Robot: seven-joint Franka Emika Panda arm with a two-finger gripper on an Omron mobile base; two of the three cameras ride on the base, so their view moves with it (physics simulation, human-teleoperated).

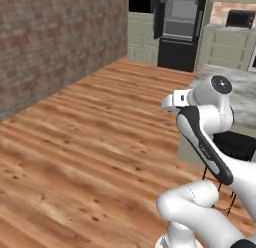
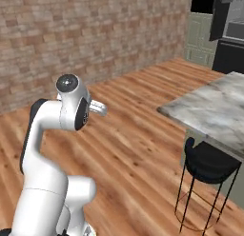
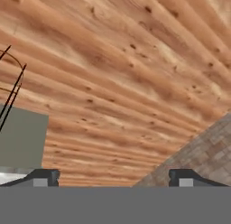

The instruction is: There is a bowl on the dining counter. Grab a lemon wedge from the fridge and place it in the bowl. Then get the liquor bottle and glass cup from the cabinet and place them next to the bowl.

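The hand [image 3: 113, 178] stands with its two dark fingertips [image 3: 45, 177] set wide apart and nothing between them, looking down at the bare wooden floor [image 3: 117, 74]. Taking the marble bench [image 2: 214, 109] as the landmark: the arm [image 2: 52, 135] is folded up well off the bench's near corner, out over the floor, with its wrist pointing forward and down at the floor between the bench and the brick wall [image 2: 95, 35]. A black stool [image 2: 209, 166] with thin wire legs sits tucked just under the bench's near edge; in the hand view, its wire legs [image 3: 11, 94] and a grey panel of the bench's side [image 3: 22, 137] show at the left. Beyond the far end of the bench, against the back of the room, stands the fridge [image 1: 180, 29], dark, with its door swung open and pale shelves inside; what lies on those shelves is too small to tell. Pale green cabinets [image 1: 222, 47] run beside the fridge on the bench's side, and a dark microwave [image 1: 241, 18] sits above them. The visible part of the bench top carries nothing I can make out.
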